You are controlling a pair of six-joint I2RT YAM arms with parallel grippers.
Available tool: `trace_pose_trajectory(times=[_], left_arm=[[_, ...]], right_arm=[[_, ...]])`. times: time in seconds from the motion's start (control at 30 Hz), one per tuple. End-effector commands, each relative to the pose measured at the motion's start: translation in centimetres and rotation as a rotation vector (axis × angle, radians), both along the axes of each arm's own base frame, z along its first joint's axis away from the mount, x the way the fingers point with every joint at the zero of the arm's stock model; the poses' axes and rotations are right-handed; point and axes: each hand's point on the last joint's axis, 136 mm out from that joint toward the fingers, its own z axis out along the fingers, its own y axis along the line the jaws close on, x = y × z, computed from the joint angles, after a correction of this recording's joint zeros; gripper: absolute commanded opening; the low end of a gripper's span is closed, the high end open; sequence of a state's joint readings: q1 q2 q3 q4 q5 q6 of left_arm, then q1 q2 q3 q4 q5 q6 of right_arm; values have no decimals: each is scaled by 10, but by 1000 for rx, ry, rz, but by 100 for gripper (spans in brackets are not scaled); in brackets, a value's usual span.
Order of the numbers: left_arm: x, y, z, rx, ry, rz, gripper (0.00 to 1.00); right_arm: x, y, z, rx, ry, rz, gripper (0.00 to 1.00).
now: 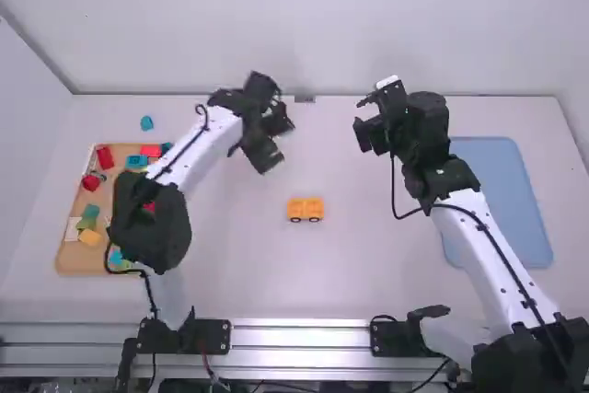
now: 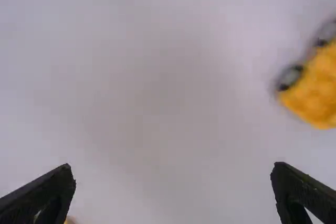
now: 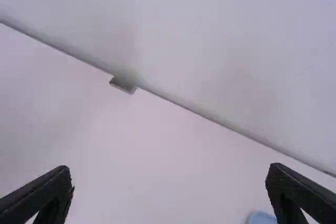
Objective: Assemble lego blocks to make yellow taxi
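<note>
White table (image 1: 368, 264): wheeled yellow block (image 1: 306, 210) mid-table, prob for easy reach; loose bricks (image 1: 105, 157) in tray (image 1: 69, 262), likely stock; L gripper (image 2: 172, 167) & R gripper (image 3: 168, 169) wide open, empty

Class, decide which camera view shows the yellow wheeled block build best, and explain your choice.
The high view: the whole yellow block build sits within it, with two wheels along its near side. The left wrist view shows it from closer, but the picture's edge cuts it off.
</note>
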State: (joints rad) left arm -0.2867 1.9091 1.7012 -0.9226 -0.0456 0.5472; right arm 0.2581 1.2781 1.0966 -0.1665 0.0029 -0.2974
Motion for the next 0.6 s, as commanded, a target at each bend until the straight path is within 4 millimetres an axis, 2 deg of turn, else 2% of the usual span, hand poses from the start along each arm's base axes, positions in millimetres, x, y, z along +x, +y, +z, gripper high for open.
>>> trace_pose_trajectory(times=[0.0, 0.03, 0.1, 0.13, 0.17, 0.2, 0.27, 0.3, 0.33, 0.37, 0.43, 0.47, 0.53, 0.57], left_arm=[[21, 42, 60, -90, -140, 224, 99], [25, 51, 67, -106, -159, 273, 99], [41, 87, 95, -177, -234, 466, 99], [49, 112, 110, -231, -282, 601, 99], [49, 115, 112, -237, -287, 618, 99], [52, 139, 124, -270, -320, 720, 99], [47, 175, 132, -318, -336, 891, 99], [47, 175, 132, -318, -336, 891, 99], [36, 203, 131, -351, -320, 1044, 99], [26, 222, 126, -380, -297, 1175, 99], [9, 244, 119, -397, -260, 1317, 99], [-8, 263, 113, -400, -225, 1433, 99], [-24, 278, 108, -399, -194, 1525, 99], [-39, 292, 104, -398, -166, 1616, 99]], right_arm=[[4, 3, 17, 11, -36, 6, 98], [4, 3, 17, 11, -36, 6, 98], [3, 3, 16, 11, -35, 6, 98], [3, 3, 16, 11, -34, 6, 98], [3, 3, 16, 11, -35, 6, 98], [3, 3, 16, 11, -34, 6, 98], [3, 3, 16, 10, -34, 6, 98], [3, 3, 16, 10, -34, 6, 98], [3, 3, 16, 10, -35, 6, 98], [4, 3, 16, 11, -35, 6, 98], [4, 3, 17, 12, -38, 6, 98], [4, 4, 18, 12, -42, 7, 98], [5, 4, 19, 14, -46, 6, 98], [5, 4, 21, 16, -53, 6, 98]])
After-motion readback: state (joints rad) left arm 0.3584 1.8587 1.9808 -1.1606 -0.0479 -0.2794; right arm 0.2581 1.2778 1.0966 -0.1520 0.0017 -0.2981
